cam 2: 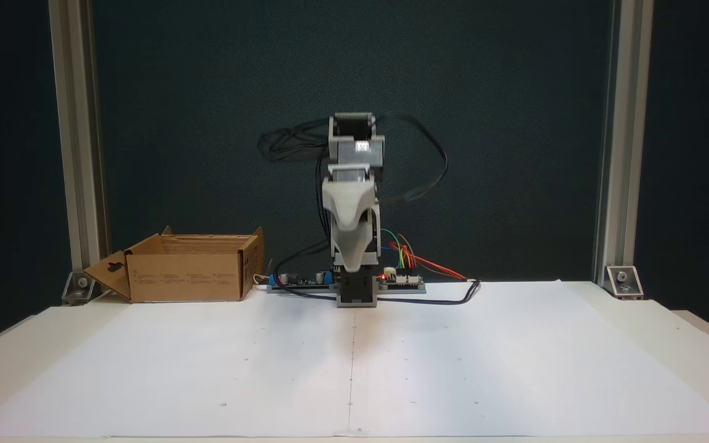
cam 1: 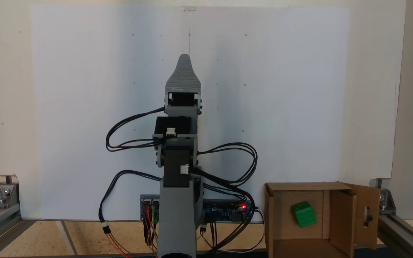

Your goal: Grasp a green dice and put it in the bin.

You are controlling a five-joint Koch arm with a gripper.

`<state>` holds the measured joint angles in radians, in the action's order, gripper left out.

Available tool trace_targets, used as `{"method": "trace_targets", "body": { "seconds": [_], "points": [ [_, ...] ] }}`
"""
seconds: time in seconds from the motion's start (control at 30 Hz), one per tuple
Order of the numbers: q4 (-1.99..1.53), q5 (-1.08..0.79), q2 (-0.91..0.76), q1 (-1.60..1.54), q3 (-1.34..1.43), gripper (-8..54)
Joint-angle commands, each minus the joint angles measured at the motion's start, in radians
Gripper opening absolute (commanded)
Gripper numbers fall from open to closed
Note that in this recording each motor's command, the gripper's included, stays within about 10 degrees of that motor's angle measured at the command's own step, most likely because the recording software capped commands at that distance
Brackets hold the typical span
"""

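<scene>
A large white paper sheet (cam 1: 84, 107) covers the pale tabletop (cam 2: 687, 344), its centre seam running from 12 to 6 o'clock in a fixed view. Behind it stands a dark blue-green backdrop panel (cam 2: 514, 123), framed by two upright silver aluminium profile posts (cam 2: 613, 154) at 9 and 3 o'clock. Small grey metal corner brackets (cam 2: 623, 280) sit at the posts' feet. A speckled beige board (cam 1: 84, 236) shows at 7 o'clock in a fixed view. Light is soft and even.

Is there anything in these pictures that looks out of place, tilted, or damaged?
Nothing stands out. The green dice lies inside the bin, tilted on the bottom. The bin's flaps stand open, one with a keyhole cutout. The arm reaches out over the white sheet, with the gripper away from the bin.
</scene>
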<state>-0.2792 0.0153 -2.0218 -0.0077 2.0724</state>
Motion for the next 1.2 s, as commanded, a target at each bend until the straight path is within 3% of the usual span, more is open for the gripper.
{"method": "trace_targets", "body": {
  "seconds": [0.0, 0.73, 1.17],
  "points": [
    [0.159, 0.037, -0.048, 0.020, 0.023, 44.6],
    [1.112, 0.040, -0.331, 0.046, 0.614, 44.2],
    [1.543, 0.038, -0.347, 0.043, 0.721, 44.0]
  ]
}}
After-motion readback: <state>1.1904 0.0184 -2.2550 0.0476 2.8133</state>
